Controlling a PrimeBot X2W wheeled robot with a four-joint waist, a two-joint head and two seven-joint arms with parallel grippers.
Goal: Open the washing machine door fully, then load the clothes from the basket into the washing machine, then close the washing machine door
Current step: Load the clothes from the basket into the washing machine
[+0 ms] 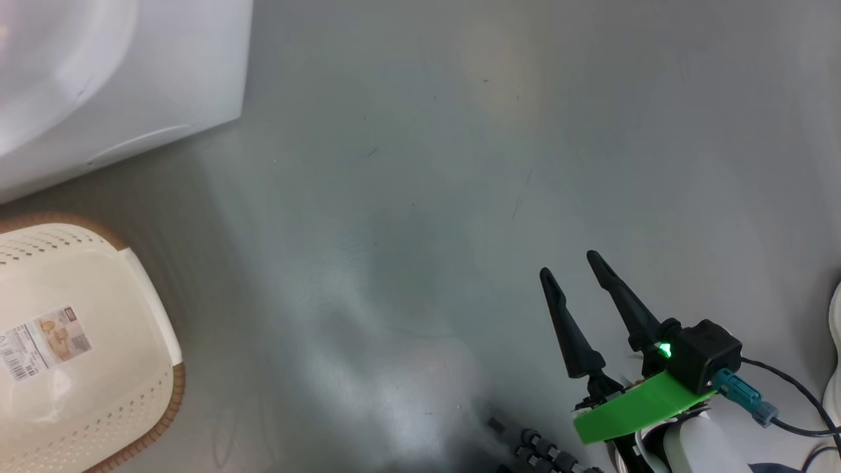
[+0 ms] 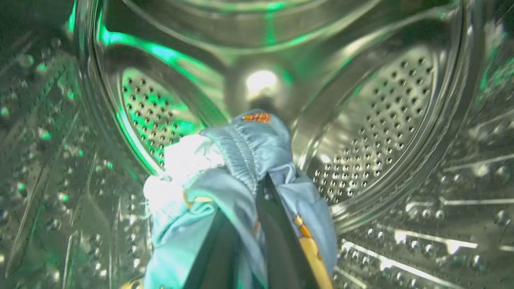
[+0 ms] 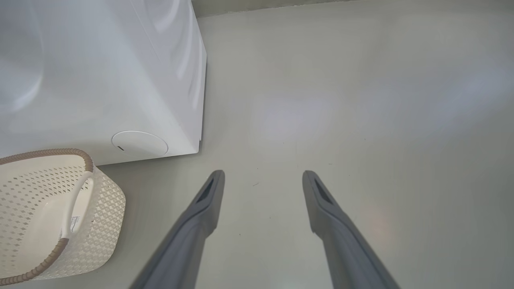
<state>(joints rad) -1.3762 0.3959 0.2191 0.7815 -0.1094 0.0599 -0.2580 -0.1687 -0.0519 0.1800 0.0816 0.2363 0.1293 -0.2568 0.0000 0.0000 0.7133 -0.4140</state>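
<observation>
A smooth grey floor (image 1: 420,197), glossy with pale reflections and a few small dark scuffs, carries two things. The white washing machine (image 3: 100,80) stands on it, with a round cover (image 3: 139,143) low on its front. The cream perforated basket (image 3: 104,208) sits upright just before that front

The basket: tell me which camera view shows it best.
The head view. It looks down into the basket, showing its bare bottom and label sticker. The right wrist view gives its perforated side, a handle and brown rim beside the washing machine. The left wrist view faces the drum, where the clothes are.
</observation>
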